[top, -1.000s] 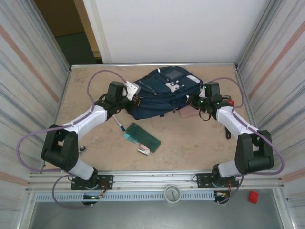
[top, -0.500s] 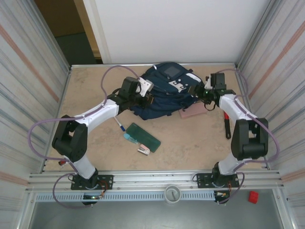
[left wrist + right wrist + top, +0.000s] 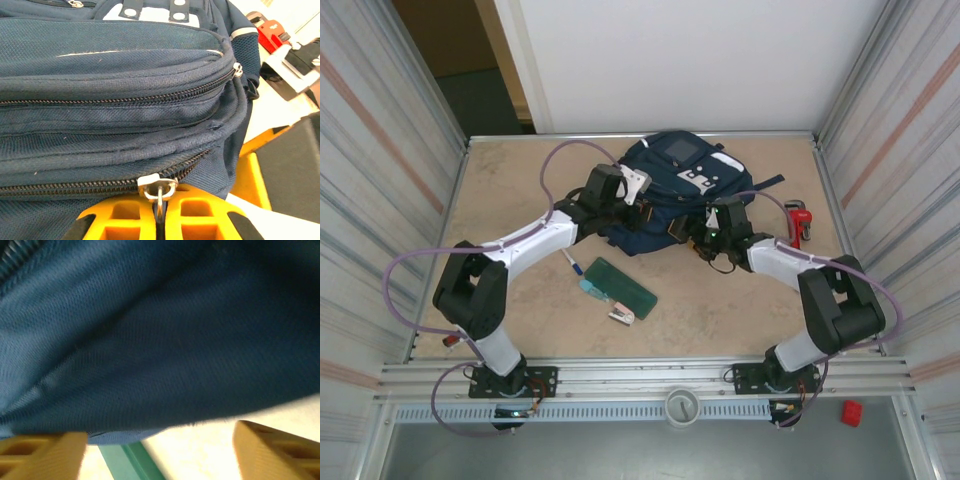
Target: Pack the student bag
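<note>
Left wrist view: left fingers point(image 3: 200, 215) pinch the zip tab point(image 3: 156, 184) of the bag point(image 3: 100, 75), likely to pull it open. It sits far back on the bench point(image 3: 520, 180). Right fingers point(image 3: 270, 445) are spread wide beside it, maybe to steady it.

Navy woven fabric of the student bag point(image 3: 160, 340) spans the upper and middle frame, close and blurred, with a short run of zipper teeth point(image 3: 14, 254) in the upper left corner. Along the bottom edge the right gripper point(image 3: 160, 454) shows two orange fingertips point(image 3: 40, 456), one at each lower corner, standing well apart. Between them lie pale tabletop point(image 3: 200, 450) and a green strip point(image 3: 127, 461), left of centre
</note>
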You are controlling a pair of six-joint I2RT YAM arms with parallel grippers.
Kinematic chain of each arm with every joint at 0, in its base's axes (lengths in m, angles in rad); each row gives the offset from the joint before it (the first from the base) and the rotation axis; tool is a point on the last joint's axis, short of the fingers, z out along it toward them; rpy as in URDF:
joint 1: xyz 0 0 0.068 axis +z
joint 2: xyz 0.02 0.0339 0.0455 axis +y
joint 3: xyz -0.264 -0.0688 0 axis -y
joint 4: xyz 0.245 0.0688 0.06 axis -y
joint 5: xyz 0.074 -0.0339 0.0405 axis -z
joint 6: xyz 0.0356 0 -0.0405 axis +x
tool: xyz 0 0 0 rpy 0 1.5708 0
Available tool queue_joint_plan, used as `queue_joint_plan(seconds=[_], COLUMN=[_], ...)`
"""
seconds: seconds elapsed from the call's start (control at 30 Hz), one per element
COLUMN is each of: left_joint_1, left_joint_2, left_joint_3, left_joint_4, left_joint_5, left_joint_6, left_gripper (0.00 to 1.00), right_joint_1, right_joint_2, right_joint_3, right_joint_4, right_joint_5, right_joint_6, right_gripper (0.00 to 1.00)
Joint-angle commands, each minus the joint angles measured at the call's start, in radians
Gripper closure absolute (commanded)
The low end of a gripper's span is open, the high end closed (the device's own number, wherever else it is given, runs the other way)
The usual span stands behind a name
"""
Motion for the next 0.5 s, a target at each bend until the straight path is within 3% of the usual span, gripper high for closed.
queue_joint_plan(seconds=[0.0,0.1,0.17,0.47], left_joint_1=[-0.008,0.016,0.053,0.216], left_joint_2=[-0.033,-0.053,-0.066,-0.052], left_joint_3=[0.007,-0.021,-0.044,-0.082], left_joint_4=[0.031,0.009,0.002,-0.006], left_joint_5=[0.007,0.000,0.010,0.111], left_joint_6=[0.016,0.051,0.061,0.144], left_gripper=[1.00,1.00,1.00,1.00], right_joint_1=[-0.023,-0.046,-0.066,-0.116], right_joint_2=[0.015,0.001,-0.021,-0.128], right_joint_3=[0.040,0.036,0.016,-0.101], right_joint_4=[0.077,0.024,0.002,-0.017], right_joint_5=[0.079,0.123,0.136,0.185], right_joint_6=[0.007,-0.061,-0.089,-0.145], right_gripper=[0.60,0.87,0.99,1.00])
